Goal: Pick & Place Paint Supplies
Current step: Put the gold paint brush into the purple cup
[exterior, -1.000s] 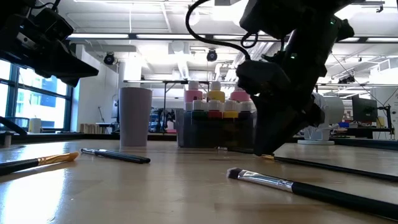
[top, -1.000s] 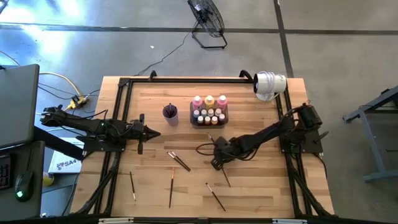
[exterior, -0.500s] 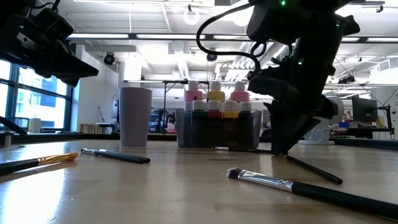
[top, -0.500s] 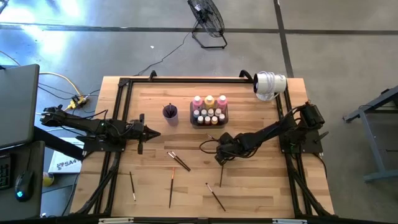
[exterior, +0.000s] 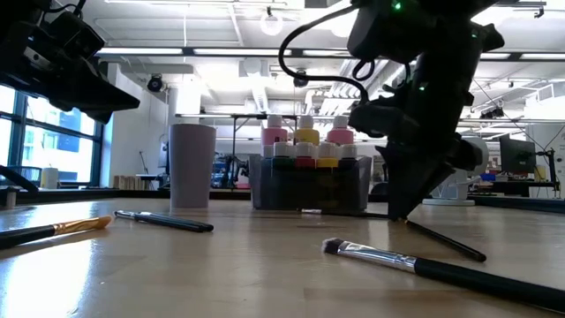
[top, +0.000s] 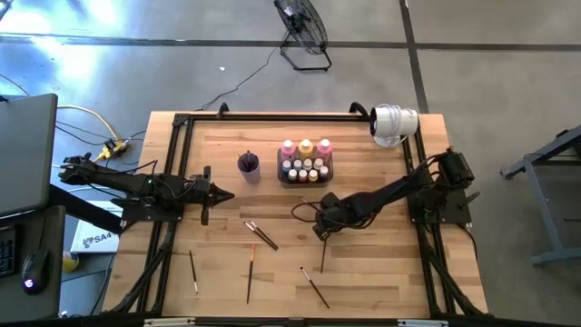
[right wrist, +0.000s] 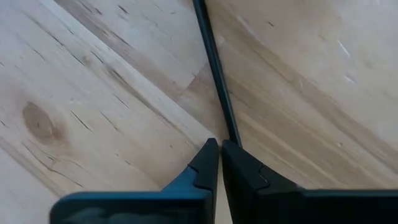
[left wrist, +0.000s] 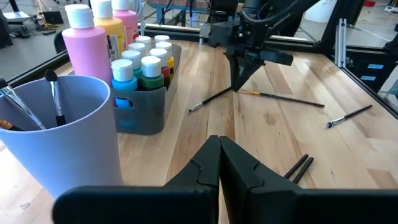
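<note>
1. the right gripper [top: 320, 231] is down at the table near the middle, just in front of the tray; its fingers [right wrist: 208, 163] are pinched nearly together on the end of a thin dark-handled paintbrush [right wrist: 214, 62], whose handle runs away from the tips along the wood.
2. in the low view that brush [exterior: 446, 241] slants from the right gripper [exterior: 399, 215] down to the table, its far end resting on the wood.
3. the left gripper [top: 223, 195] hangs over the left side of the table, fingers [left wrist: 219, 163] pressed together and holding nothing.
4. brushes on the table, counted from above: the gripped one, a pair [top: 261, 234] lying side by side in the middle, one [top: 250, 272] with a pale orange end, one [top: 193, 271] near the left edge, one [top: 314, 286] towards the front, one between the tray and the right gripper. seven in all.
5. the purple cup [top: 249, 164] stands left of the tray, well apart from the right gripper; three brushes [left wrist: 56, 102] show inside it in the left wrist view.
6. the dark grey tray [top: 283, 173] holds three taller bottles [top: 306, 147] at the back, pink, yellow-orange, pink, and several tiny white-capped ones [top: 303, 168] in front; their exact number is hard to tell.
</note>
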Motion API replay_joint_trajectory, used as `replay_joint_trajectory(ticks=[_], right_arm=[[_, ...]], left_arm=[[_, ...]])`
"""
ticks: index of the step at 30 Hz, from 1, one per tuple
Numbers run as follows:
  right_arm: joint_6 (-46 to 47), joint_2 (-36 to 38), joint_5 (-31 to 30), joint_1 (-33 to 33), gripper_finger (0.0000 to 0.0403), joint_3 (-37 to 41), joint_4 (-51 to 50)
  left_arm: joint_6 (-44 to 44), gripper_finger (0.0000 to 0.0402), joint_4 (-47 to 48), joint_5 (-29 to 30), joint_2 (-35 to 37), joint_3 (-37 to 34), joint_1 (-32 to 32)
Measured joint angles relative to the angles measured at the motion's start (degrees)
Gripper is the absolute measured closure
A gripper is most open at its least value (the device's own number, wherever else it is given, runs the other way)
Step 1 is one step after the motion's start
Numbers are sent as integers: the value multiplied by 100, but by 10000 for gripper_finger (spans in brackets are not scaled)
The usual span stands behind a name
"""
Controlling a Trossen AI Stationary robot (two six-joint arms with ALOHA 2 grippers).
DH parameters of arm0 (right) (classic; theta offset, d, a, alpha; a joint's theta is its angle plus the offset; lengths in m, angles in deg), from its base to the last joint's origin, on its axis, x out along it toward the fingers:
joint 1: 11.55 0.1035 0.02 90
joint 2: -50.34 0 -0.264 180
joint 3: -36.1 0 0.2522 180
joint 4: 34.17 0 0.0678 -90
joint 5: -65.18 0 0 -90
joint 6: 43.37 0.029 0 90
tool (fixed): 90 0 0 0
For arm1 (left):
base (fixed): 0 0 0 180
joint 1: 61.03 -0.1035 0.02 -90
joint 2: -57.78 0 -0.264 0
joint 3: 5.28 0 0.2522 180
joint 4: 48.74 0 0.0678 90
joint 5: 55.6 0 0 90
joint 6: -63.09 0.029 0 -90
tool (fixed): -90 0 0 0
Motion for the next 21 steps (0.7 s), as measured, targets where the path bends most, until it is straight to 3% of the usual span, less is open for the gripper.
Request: replay_joint_trajectory(ticks=[11,16,21], right_arm=[[-223,754,-395,6,399,16,53],[495,1081,-344,64,400,6,-221],[1918,1149,-111,268,400,5,-1664]], left_arm=[[-15,401,-2,0,-2,0,0],[-15,401,-2,0,-2,0,-1],[-16,401,-2,0,-2,0,1]])
